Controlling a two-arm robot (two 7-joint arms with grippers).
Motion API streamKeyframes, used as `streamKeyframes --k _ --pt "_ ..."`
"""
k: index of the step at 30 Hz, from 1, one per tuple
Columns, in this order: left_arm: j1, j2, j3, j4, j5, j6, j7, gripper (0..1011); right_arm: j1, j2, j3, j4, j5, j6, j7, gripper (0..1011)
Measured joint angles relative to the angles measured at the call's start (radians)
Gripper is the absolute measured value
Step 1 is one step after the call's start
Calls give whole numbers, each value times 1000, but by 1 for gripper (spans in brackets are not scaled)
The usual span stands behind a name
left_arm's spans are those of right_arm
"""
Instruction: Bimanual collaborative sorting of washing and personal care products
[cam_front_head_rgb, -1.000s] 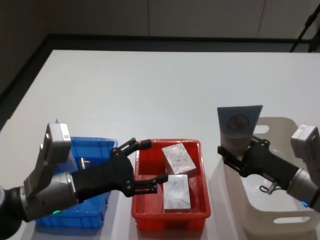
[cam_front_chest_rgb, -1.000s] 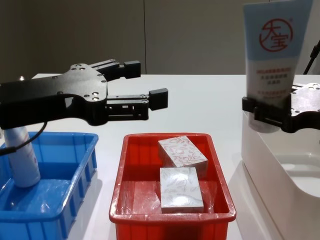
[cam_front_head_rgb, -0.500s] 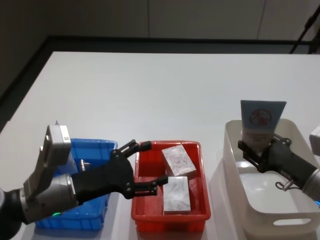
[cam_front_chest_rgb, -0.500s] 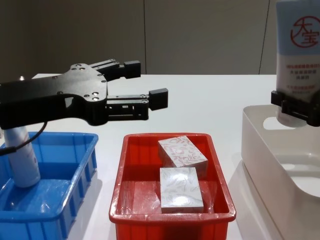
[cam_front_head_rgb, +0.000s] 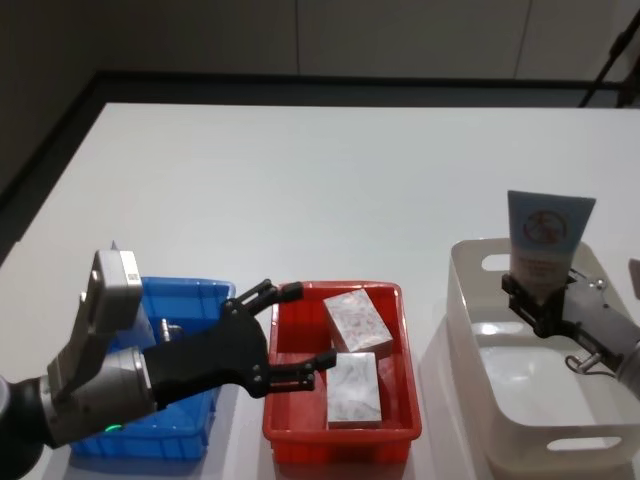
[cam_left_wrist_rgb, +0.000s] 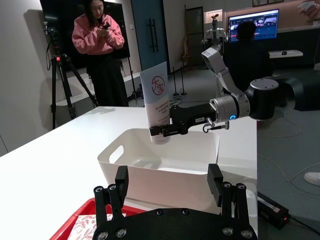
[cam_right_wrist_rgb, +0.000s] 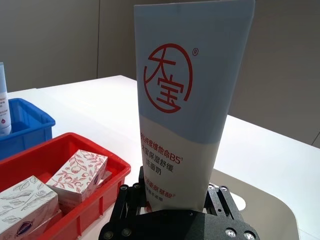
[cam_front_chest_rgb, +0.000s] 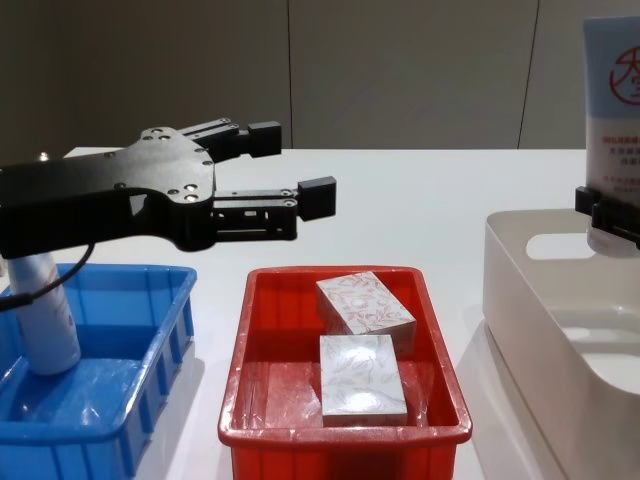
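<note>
From my station I see the right gripper (cam_front_head_rgb: 545, 308) clamped on the lower part of the pale-blue squeeze tube (cam_front_head_rgb: 548, 235). The tube stands upright, crimped end up, its red circled logo and red print facing the robot. Its cap end sticks out below the black fingers. The tube hangs over the 12 o'clock end of the white bin (cam_front_chest_rgb: 530, 320). In the left wrist view its lower end sits at about rim height, above the bin's floor.

The left gripper (cam_front_head_rgb: 310, 322) hovers with its fingers spread wide and nothing between them. It is above the 9 o'clock edge of the red bin (cam_front_chest_rgb: 340, 440) and points toward 3 o'clock.

On the white table (cam_front_head_rgb: 300, 180) the red bin is in the middle. The blue bin (cam_front_chest_rgb: 110, 440) is just beside it at 9 o'clock and the white bin at 3 o'clock.

Two patterned boxes lie flat in the red bin. The far box (cam_front_chest_rgb: 364, 302), at 12 o'clock, is turned slightly askew. The near box (cam_front_chest_rgb: 362, 378), at 6 o'clock, touches it or nearly so.

A whitish red-printed bottle (cam_front_chest_rgb: 45, 315) stands upright on the 9 o'clock side of the blue bin, under the left arm.
</note>
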Motion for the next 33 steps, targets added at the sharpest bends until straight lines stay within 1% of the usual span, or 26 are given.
streamKeyframes --k 7,14,15,22,26,33 --pt "0 0 0 0 0 0 0 1001 2 -20 17 6 -13 23 -17 546" --pt "0 0 0 0 0 0 0 1001 13 -44 27 11 -35 71 -47 546" --pt "0 0 0 0 0 0 0 1001 13 -44 27 11 -35 71 -47 546" --pt "0 0 0 0 0 0 0 1001 23 -62 33 18 -60 116 -73 546" --pt "0 0 0 0 0 0 0 1001 32 -73 36 28 -77 138 -89 546" --pt "0 0 0 0 0 0 0 1001 52 -94 45 58 -92 161 -104 546"
